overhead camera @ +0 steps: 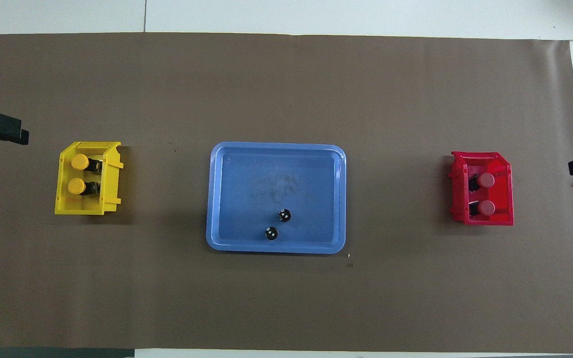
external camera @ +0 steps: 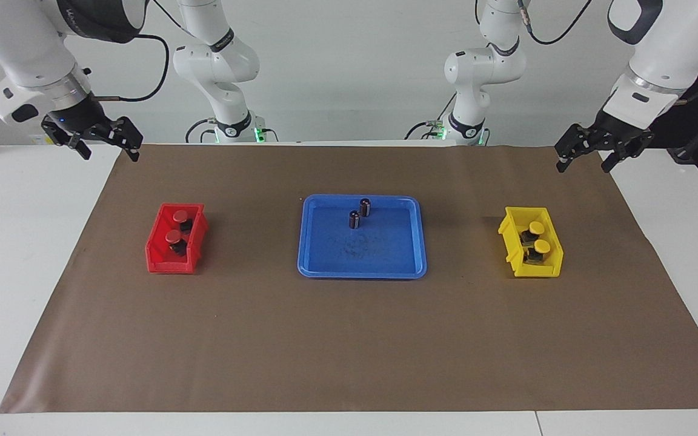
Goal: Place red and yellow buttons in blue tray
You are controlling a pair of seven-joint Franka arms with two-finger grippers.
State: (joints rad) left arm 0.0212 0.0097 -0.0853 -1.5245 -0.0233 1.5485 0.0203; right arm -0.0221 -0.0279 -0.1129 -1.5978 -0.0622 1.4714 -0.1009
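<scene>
One brown mat (external camera: 349, 339) covers most of the table, w/ wide bare room around everything on it. Blue tray (external camera: 385, 266) sits mid-mat, two dark capless cylinders (external camera: 359, 213) upright in its robot-side part. Red bin (external camera: 158, 257) holds two red buttons (external camera: 176, 227); yellow bin (external camera: 515, 266) two yellow buttons (external camera: 538, 237). My right gripper (external camera: 103, 145) hangs by the middle of the mat's side edge, left gripper (external camera: 585, 158) likewise at the opposite side; both wait spread, holding nothing, well apart from the bins.
</scene>
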